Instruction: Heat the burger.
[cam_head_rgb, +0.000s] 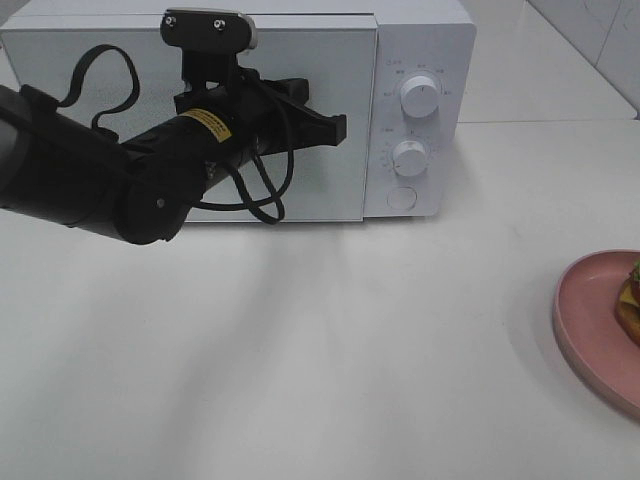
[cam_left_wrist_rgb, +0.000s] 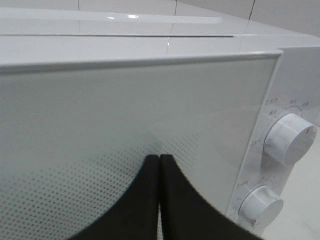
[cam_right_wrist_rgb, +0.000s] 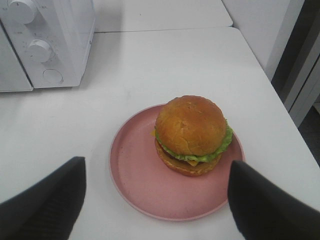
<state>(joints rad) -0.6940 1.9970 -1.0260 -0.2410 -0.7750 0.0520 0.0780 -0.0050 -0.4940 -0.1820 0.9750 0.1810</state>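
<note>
Burger (cam_right_wrist_rgb: 192, 134) upright on pink plate (cam_right_wrist_rgb: 137, 175), bun-top up; left tool (cam_left_wrist_rgb: 159, 162) closed, right tool (cam_right_wrist_rgb: 156, 200) open, empty.

White table (cam_head_rgb: 300, 350) with a white microwave (cam_head_rgb: 420, 60) at the back, pink plate (cam_head_rgb: 585, 330) near its right edge.

Pretty bright, even light all round. The counter (cam_head_rgb: 300, 350) has only a soft, faint shadow under the arm. There's a small glare streak on the microwave (cam_left_wrist_rgb: 130, 17) top. The near hand (cam_left_wrist_rgb: 159, 200) looks blurry up close.
</note>
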